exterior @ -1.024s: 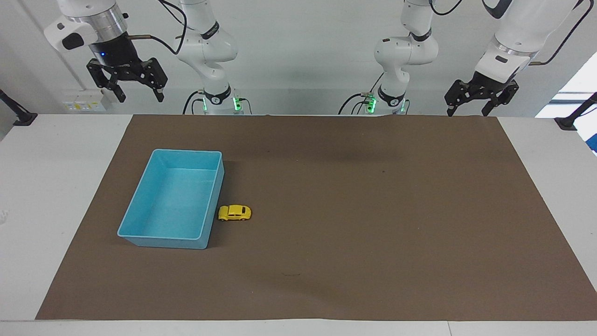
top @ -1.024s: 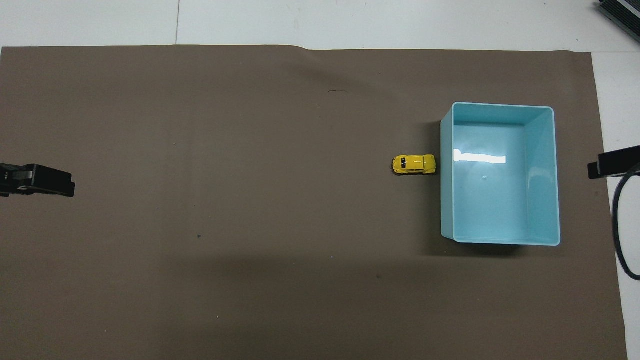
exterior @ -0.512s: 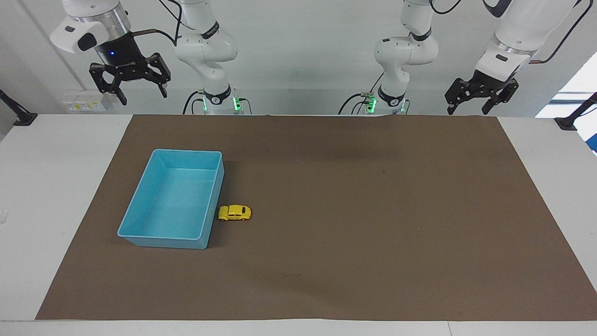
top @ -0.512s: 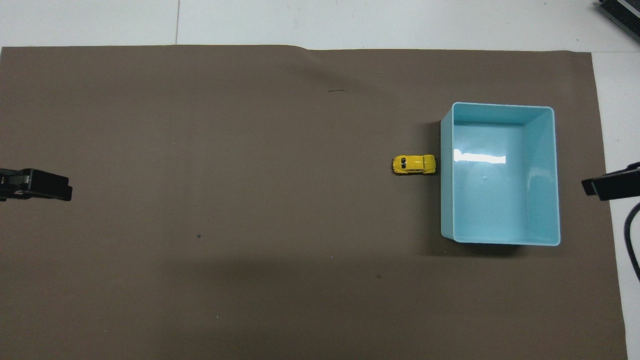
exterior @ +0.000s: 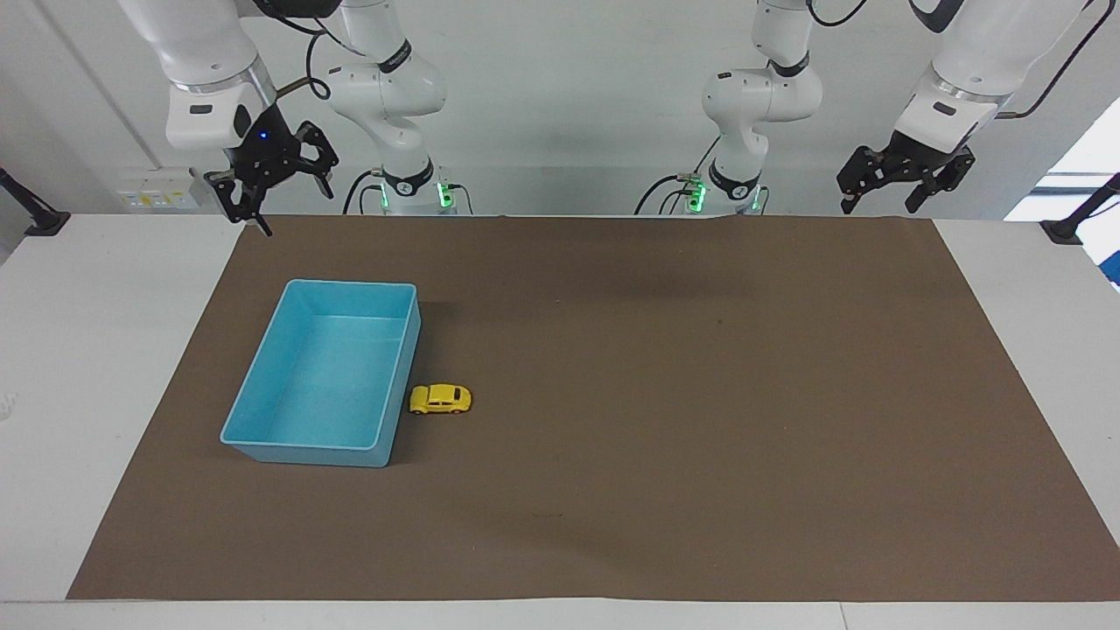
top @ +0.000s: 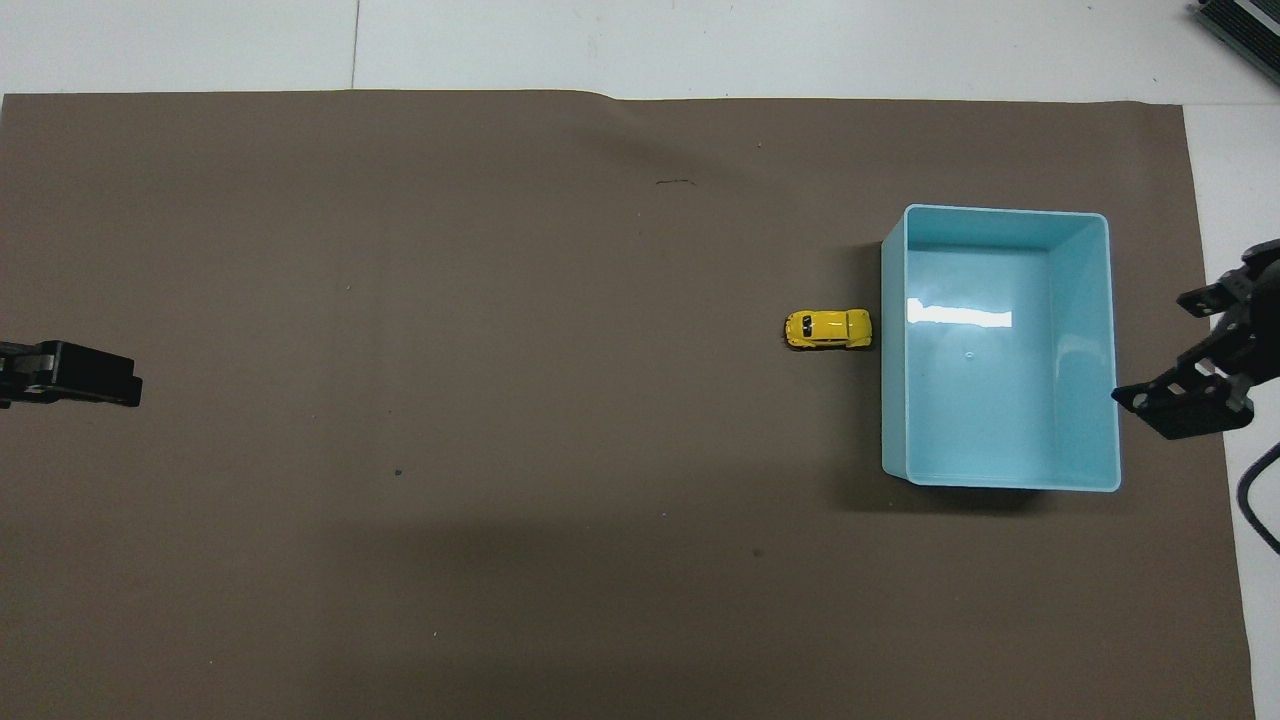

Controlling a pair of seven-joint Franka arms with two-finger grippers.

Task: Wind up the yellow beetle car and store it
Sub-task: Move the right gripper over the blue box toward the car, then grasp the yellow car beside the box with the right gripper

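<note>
A: Starting at the left of the facing view, the right pincer (exterior: 278, 194) has swung down and turned since a second ago; it still hangs high over the brown mat's edge at its own end, jaws spread wide and empty.

B: From overhead it has come in too: the right pincer now shows just beside the blue tray (top: 1098, 350), at the right arm's end of the bench (exterior: 79, 350).

A: So that arm looks to be opening the approach. Nothing has been touched yet, and the winding has not begun.

B: Moving along, the tray sits empty on the mat, and the yellow beetle car (exterior: 441, 399) stands on its wheels just beside the tray's long wall, toward the left arm's end. One end of the car is very close to the wall; whether they touch cannot be told.

A: That wall is the one obstacle. A pincer coming from the tray side must pass over the tray, and the car leaves little room for a finger between it and the wall.

B: Further across, only open mat. Then the left pincer (exterior: 891, 184), also wide and empty, waiting high over the mat's edge at its own end, well apart from the car.
</note>
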